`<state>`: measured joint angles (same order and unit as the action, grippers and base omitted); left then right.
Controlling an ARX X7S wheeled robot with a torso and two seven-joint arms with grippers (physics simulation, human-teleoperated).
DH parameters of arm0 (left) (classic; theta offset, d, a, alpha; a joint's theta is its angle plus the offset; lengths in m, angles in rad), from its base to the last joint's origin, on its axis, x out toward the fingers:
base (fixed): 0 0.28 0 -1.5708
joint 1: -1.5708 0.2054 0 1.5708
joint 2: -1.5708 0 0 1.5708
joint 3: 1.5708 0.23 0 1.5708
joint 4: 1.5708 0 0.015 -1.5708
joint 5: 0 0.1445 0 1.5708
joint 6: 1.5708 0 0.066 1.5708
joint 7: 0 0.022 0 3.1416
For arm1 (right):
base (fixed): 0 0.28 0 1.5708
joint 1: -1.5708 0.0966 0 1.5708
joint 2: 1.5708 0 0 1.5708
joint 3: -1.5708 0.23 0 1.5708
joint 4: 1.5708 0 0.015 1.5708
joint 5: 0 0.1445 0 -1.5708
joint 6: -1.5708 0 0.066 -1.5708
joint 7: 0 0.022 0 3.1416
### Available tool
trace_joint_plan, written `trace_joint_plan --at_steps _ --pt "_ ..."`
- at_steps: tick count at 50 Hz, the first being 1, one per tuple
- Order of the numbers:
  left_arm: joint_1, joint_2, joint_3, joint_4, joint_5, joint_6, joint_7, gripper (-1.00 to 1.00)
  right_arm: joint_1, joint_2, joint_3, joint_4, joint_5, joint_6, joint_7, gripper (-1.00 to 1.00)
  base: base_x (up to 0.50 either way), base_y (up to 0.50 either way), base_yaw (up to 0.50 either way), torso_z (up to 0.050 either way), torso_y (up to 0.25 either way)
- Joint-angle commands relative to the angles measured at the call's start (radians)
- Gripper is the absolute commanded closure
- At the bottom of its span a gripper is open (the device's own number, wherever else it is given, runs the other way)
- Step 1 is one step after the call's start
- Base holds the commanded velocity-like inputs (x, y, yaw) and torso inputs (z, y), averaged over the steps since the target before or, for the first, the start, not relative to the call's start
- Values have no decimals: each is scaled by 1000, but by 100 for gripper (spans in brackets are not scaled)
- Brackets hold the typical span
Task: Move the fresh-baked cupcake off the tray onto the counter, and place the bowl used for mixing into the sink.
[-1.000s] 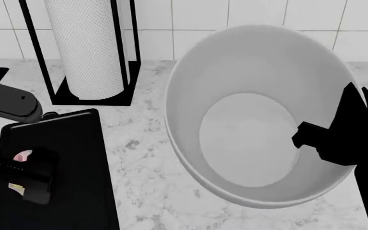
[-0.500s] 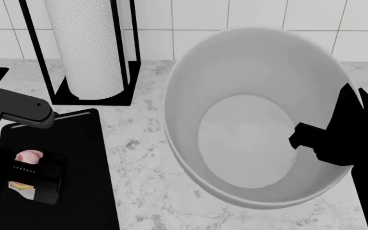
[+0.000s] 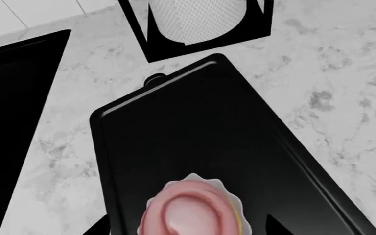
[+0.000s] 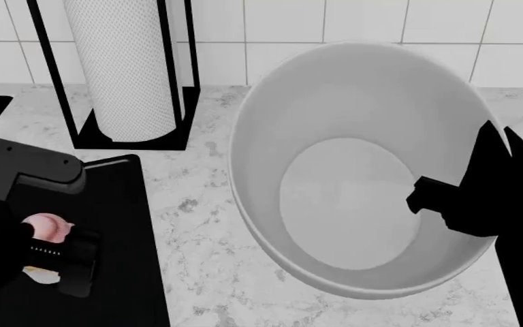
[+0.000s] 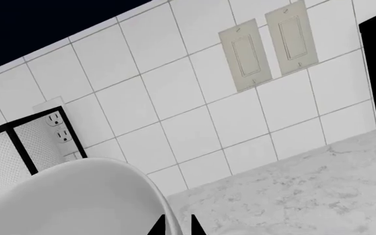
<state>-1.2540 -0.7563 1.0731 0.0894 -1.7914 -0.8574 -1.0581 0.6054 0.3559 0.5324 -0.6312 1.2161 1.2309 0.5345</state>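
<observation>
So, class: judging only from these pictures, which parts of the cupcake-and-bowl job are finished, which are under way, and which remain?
Nothing is finished yet. Under way: the right gripper pinches the rim of the bowl, which is tilted above the counter; the left gripper straddles the cupcake, which is over the tray. Whether it is gripped is unclear. Left: cupcake onto the counter, bowl into the sink.

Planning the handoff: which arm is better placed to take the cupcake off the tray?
Left. Its gripper already straddles the cupcake on the tray; the right gripper is holding the bowl.
</observation>
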Motion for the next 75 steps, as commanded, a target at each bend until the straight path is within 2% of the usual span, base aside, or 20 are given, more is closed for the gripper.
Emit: trace_joint_plan --at_steps 1,17,18,24,31,38,46,52,61,70,75 --pt "19 9 9 -35 35 17 25 -100 7 6 -5 -4 20 -7 80 100 0 0 0 0 0" --pt "45 28 27 -58 45 19 51 -100 1 12 -9 -1 25 -21 84 100 0 0 0 0 0" --pt "46 30 29 -60 48 19 51 100 1 12 -10 -3 27 -22 85 100 0 0 0 0 10" --pt "51 34 32 -57 49 19 56 100 -4 16 -13 1 21 -29 80 100 2 0 0 0 0" --pt "22 -7 -5 39 2 23 2 100 -9 19 -17 0 22 -35 79 100 0 0 0 0 0" --pt "-96 -65 -79 182 -131 4 -95 100 -5 21 -23 1 26 -37 84 100 0 0 0 0 0" --pt "-210 45 -60 137 -144 -59 -100 100 -3 32 -13 -3 44 -39 92 100 0 0 0 0 0" --pt "-280 168 -38 47 -95 -86 -43 100 -18 44 24 -6 64 -49 95 100 0 0 0 0 0" --pt "-366 343 25 -183 56 -115 132 100 -36 55 52 -13 76 -64 89 100 0 0 0 0 1" --pt "-370 490 93 -390 160 -101 316 100 -53 46 45 -16 58 -83 74 100 0 0 0 0 0" --pt "-352 545 127 -470 201 -89 405 100 -60 46 43 -15 49 -91 71 100 0 0 0 0 2"
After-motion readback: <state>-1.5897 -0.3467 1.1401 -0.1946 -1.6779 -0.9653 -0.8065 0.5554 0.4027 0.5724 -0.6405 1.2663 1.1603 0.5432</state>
